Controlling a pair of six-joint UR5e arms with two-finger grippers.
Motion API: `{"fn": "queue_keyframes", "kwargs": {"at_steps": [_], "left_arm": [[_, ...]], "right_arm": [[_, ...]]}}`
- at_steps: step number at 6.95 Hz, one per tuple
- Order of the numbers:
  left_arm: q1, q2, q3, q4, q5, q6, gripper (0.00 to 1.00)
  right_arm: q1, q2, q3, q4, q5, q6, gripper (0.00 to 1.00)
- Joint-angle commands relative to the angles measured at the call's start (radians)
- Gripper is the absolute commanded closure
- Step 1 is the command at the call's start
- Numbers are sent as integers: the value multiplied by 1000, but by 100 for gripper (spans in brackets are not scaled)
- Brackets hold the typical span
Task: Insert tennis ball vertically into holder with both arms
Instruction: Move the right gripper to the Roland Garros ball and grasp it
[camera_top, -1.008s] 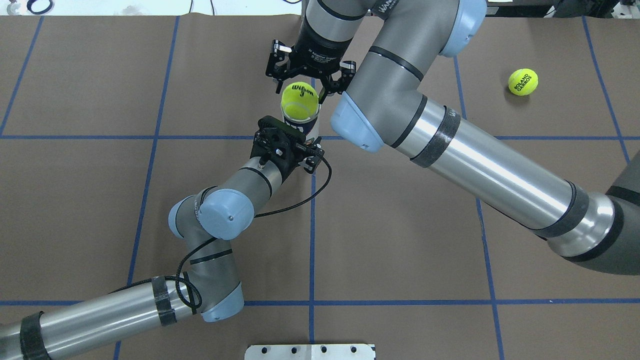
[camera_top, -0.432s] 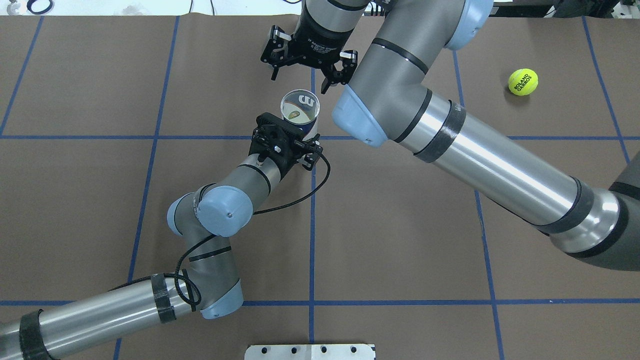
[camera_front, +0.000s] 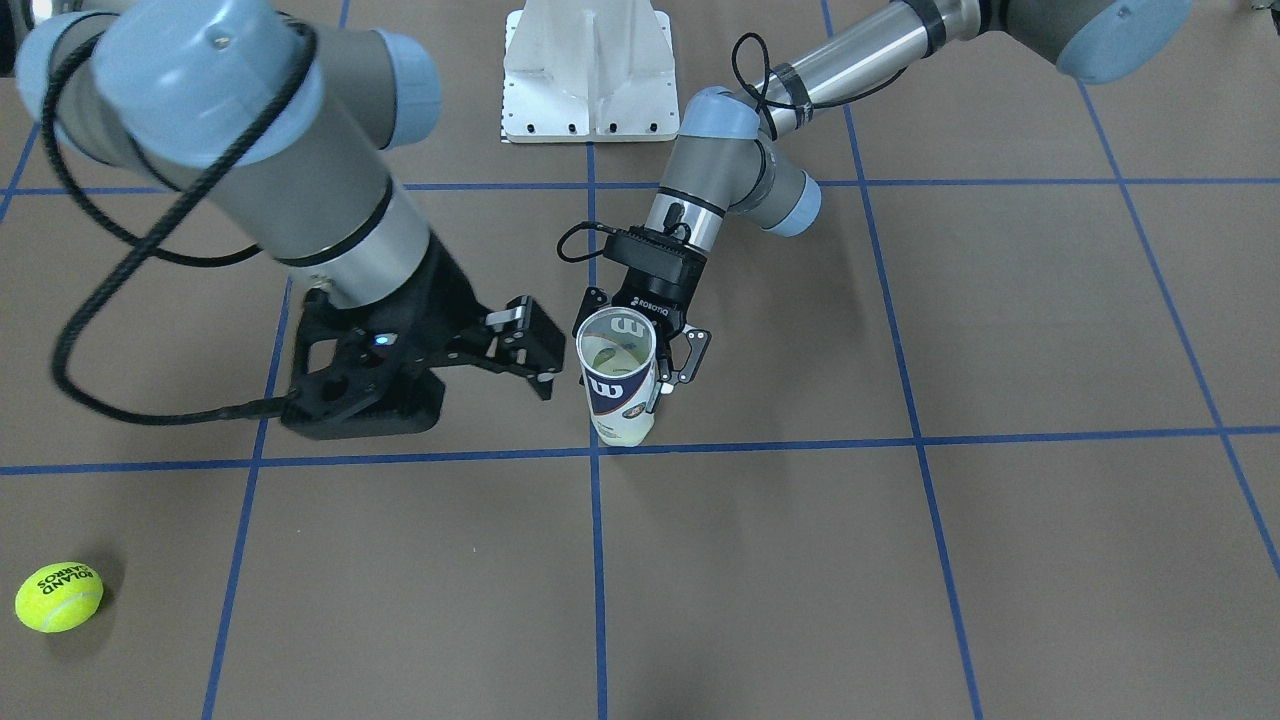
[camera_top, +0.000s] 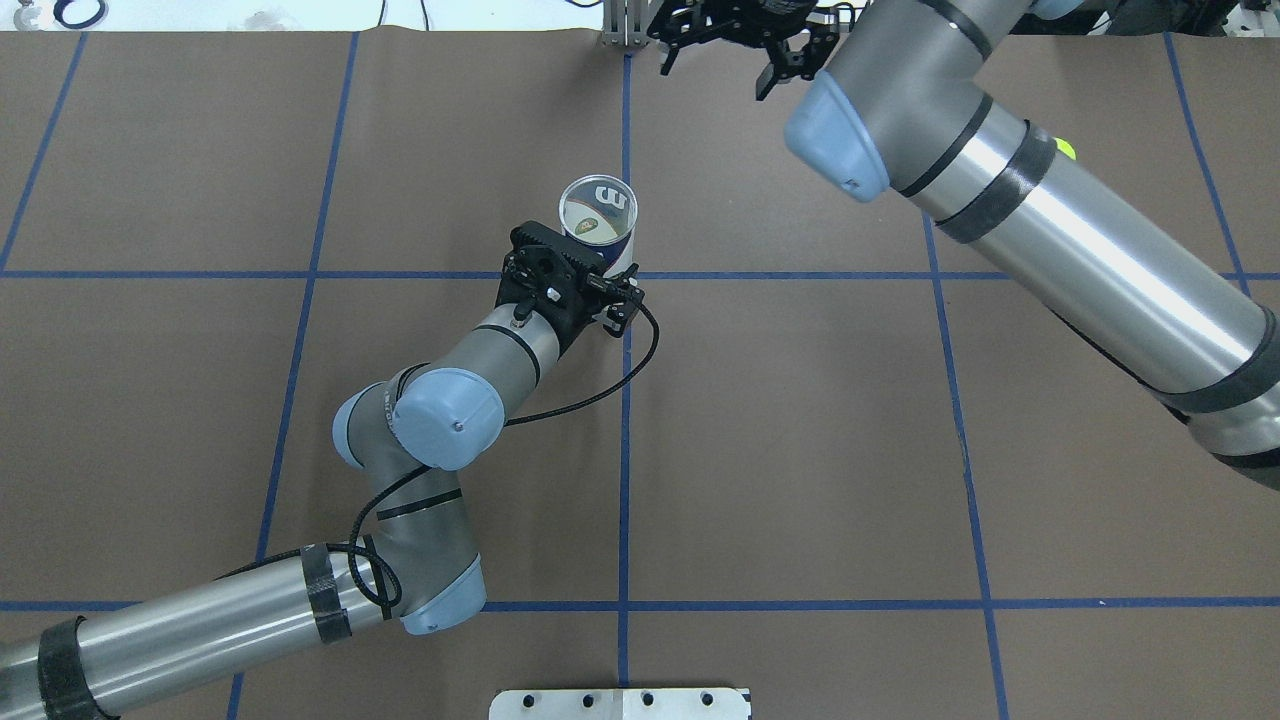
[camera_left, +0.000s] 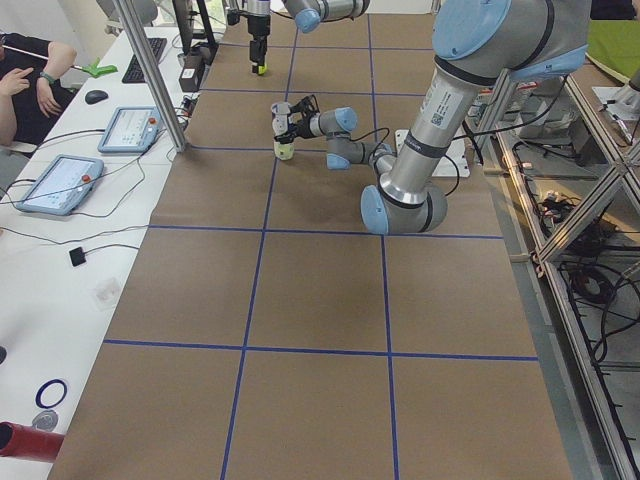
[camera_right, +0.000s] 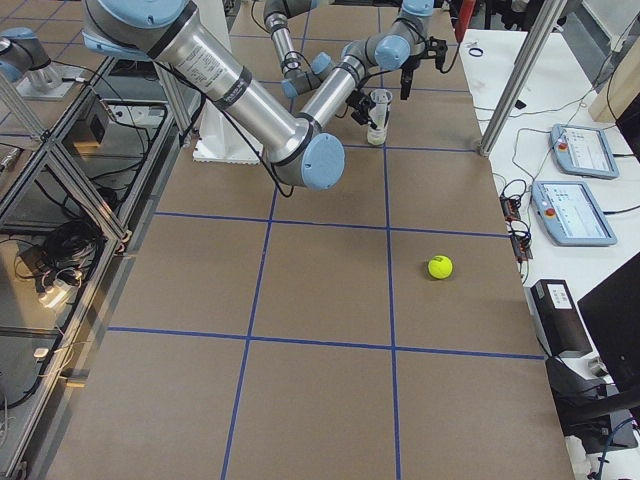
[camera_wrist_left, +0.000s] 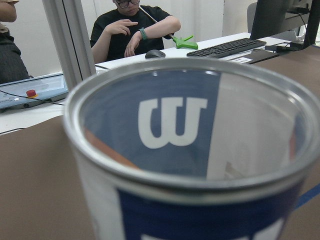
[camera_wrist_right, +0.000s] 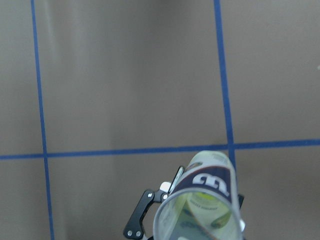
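While the left gripper (camera_front: 640, 345) clamps the upright holder (camera_top: 598, 208) mid-table, a ball (camera_front: 622, 425) sits at its bottom. The right gripper (camera_top: 715, 72) hangs spread wide, clear of the holder. A second ball (camera_front: 58, 597) lies well apart.

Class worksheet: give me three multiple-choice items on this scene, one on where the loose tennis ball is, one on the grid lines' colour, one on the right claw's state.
1. Where is the loose tennis ball? A. Between a claw's fingers. B. On the table, apart from the holder. C. On the holder's rim.
2. What colour are the grid lines? A. Red. B. White. C. Blue.
3. How is the right claw? A. Open, empty. B. Shut on a ball. C. Shut on the holder.
Key: 1 B, it lies alone on bare table. 2 C, blue lines cross the brown surface. 3 A, its fingers stand apart around nothing; the left claw grips the holder.
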Motion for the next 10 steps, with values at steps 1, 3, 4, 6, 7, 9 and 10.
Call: {"fn": "queue_keyframes", "kwargs": {"at_steps": [1,3,4,6,7,9,10], "left_arm": [[0,-1,0,-1,-1,0,18],[0,-1,0,-1,-1,-2,18],[-3,-1,0,-1,0,-2,18],[-6,-1,0,-1,-1,-2,18],[-6,-1,-2,-1,-1,-2,18],[-6,-1,0,-1,0,1,12],[-6,-1,0,-1,-1,5,2]], "right_arm": [[111,-102,-39,-14,-16,-332,1],[190,-136,-138,-36,-54,-640,1],[231,-154,-213,-28,-80,-777,1],[279,-203,-293,-18,-90,-942,1],[271,-241,-323,80,-90,-950,1],[236,-269,-372,166,-131,-942,1],[216,-274,-378,167,-151,-941,1]]}}
